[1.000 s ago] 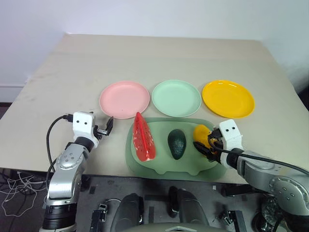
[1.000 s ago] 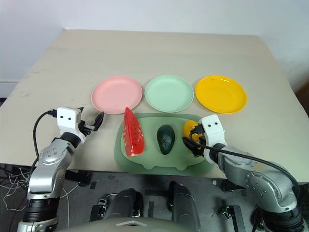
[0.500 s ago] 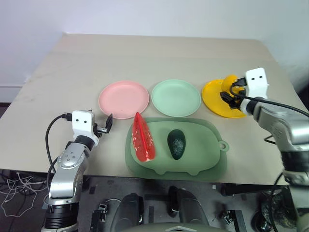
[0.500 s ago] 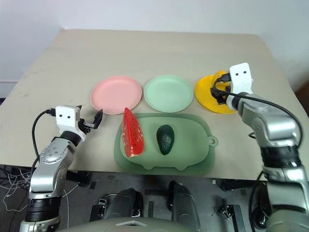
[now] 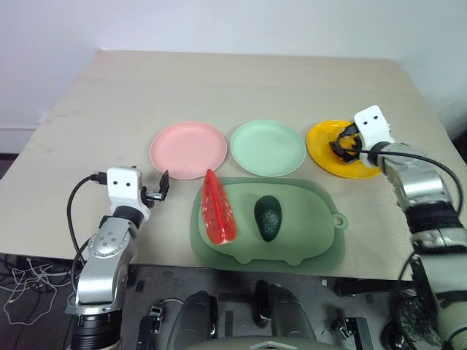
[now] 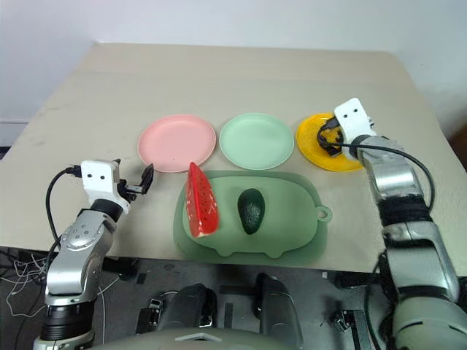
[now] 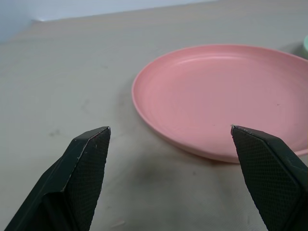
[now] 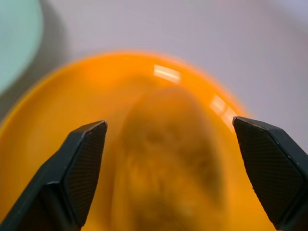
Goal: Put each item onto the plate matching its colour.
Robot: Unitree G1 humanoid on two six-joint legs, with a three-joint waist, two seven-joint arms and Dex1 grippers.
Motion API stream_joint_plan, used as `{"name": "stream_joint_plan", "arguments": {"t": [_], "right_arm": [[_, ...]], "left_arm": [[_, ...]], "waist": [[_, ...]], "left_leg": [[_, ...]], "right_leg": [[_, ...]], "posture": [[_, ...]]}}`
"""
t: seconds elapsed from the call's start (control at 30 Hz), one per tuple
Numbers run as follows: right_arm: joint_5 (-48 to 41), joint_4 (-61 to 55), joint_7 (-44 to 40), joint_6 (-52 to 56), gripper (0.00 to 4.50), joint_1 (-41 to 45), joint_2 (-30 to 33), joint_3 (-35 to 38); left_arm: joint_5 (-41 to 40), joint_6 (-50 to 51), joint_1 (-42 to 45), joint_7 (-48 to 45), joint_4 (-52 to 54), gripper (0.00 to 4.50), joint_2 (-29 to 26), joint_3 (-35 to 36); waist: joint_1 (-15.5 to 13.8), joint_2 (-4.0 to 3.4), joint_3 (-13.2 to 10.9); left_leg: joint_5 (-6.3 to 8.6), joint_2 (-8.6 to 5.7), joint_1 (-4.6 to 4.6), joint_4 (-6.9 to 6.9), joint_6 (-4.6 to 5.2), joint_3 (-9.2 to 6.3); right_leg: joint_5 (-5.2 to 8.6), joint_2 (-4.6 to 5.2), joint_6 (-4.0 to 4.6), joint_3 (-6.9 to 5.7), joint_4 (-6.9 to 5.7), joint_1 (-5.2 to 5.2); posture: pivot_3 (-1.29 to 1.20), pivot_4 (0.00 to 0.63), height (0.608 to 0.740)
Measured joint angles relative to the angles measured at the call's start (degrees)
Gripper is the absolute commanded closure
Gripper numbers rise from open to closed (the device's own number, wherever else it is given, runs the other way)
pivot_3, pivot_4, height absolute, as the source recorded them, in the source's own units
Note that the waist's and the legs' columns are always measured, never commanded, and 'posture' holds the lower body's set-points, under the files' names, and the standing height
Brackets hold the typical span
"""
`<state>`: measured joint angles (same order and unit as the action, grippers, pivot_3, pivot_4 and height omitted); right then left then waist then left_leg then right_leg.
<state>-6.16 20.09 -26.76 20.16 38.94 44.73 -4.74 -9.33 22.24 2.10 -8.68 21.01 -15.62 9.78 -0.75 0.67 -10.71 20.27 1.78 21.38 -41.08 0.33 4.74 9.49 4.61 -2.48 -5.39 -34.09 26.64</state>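
The right gripper [image 8: 168, 139] stood with its jaws wide apart over the yellow plate [image 5: 326, 157], and the yellow fruit [image 8: 166, 159] lay blurred between the two fingers, touching neither that I could see. It looked let go on purpose, right above the plate of its own colour, though whether it had settled on the dish I could not tell.

The left gripper [image 7: 168, 132] also had its jaws spread and empty. It hovered level just above the table [image 5: 219, 80], aimed at the near rim of the pink plate [image 7: 221, 96], probably waiting its turn.

Taking the green plate [image 5: 267, 147] as the middle of a clock, the pink plate sat at nine o'clock and the yellow one at three. At six o'clock lay a green tray [image 5: 306, 240]. On it rested the red watermelon wedge [image 5: 216, 208] toward the left and the dark avocado [image 5: 268, 216] near the centre, apart from each other. Both still needed moving, the wedge to pink, the avocado to green; the wedge lay nearer the left gripper, which seemed the natural one to fetch it.
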Motion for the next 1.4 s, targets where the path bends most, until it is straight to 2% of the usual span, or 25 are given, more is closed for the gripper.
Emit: {"name": "stream_joint_plan", "arguments": {"t": [0.07,0.23,0.33,0.43,0.6,0.83,1.1,1.27,1.4], "right_arm": [[-4.5,-10.5,-3.5,3.7,0.05,-4.5,1.6,4.9],[-28.7,-34.8,-9.4,24.3,0.05,-13.3,1.0,18.3],[-39.3,-44.4,-10.2,33.8,0.05,-18.5,0.4,19.1],[-44.7,-49.9,-7.0,41.1,0.05,-22.1,-2.1,16.3],[-46.7,-52.8,3.8,47.4,0.05,-21.4,-9.1,13.4],[-49.0,-55.0,10.8,53.2,0.05,-20.8,-12.7,10.4],[-47.3,-55.0,13.6,54.6,0.05,-20.4,-12.7,6.2],[-43.0,-54.9,14.0,54.0,0.05,-20.3,-12.5,1.2],[-39.9,-54.3,13.5,52.9,0.05,-19.1,-12.5,0.3]], "left_arm": [[0.0,0.2,0.3,-0.2,0.2,0.28,0.0,-0.1],[0.0,1.3,1.5,-1.2,-0.1,0.28,-0.3,-0.7],[0.0,1.4,2.9,-2.0,-0.4,0.28,-0.6,-1.3],[0.0,1.4,3.5,-2.4,-1.1,0.28,-0.6,-1.4],[0.0,1.4,3.0,-2.5,-1.3,0.28,-0.3,-2.1],[0.0,1.4,0.6,-2.3,-1.2,0.28,0.0,-2.0],[0.0,1.5,0.5,-1.9,0.1,0.28,0.0,-2.0],[0.0,2.1,0.5,-1.4,0.1,0.28,0.0,-2.0],[0.0,2.1,0.5,-1.3,0.1,0.28,0.0,-2.0]], "waist": [[0.0,0.0,0.0],[0.0,0.02,0.0],[0.0,0.03,0.0],[0.0,0.03,0.0],[0.0,0.03,0.0],[0.0,0.04,0.0],[0.0,0.04,0.0],[0.0,0.04,0.0],[0.0,0.04,0.0]], "left_leg": [[0.0,0.02,-0.01,0.01,0.0,-0.02],[0.0,0.06,-0.09,0.0,0.0,-0.08],[0.01,0.05,-0.08,-0.01,0.0,-0.09],[0.01,0.04,-0.07,-0.01,0.0,-0.07],[0.01,0.02,-0.05,-0.02,0.0,-0.06],[0.01,0.02,-0.03,-0.02,0.0,-0.09],[0.01,0.02,-0.03,-0.02,0.0,-0.08],[0.01,0.01,-0.03,-0.02,0.0,-0.08],[0.01,0.01,-0.03,-0.02,0.0,-0.08]], "right_leg": [[0.0,-0.01,0.0,-0.01,0.0,-0.01],[0.0,-0.04,0.02,-0.05,-0.01,-0.09],[0.01,-0.02,0.03,-0.04,0.0,-0.1],[0.01,-0.02,0.03,-0.03,-0.01,-0.08],[0.01,-0.02,0.03,-0.03,-0.02,-0.06],[0.01,-0.02,0.03,-0.03,-0.01,-0.05],[0.01,-0.04,0.03,-0.03,0.0,-0.05],[0.01,-0.04,0.03,-0.03,0.0,-0.04],[0.01,-0.04,0.03,-0.03,0.0,-0.04]], "posture": [[0.0,0.15,0.74],[0.0,0.15,0.74],[0.0,0.15,0.74],[0.0,0.15,0.74],[0.0,0.15,0.74],[0.0,0.15,0.74],[0.0,0.15,0.74],[0.0,0.15,0.74],[0.0,0.15,0.74]]}}
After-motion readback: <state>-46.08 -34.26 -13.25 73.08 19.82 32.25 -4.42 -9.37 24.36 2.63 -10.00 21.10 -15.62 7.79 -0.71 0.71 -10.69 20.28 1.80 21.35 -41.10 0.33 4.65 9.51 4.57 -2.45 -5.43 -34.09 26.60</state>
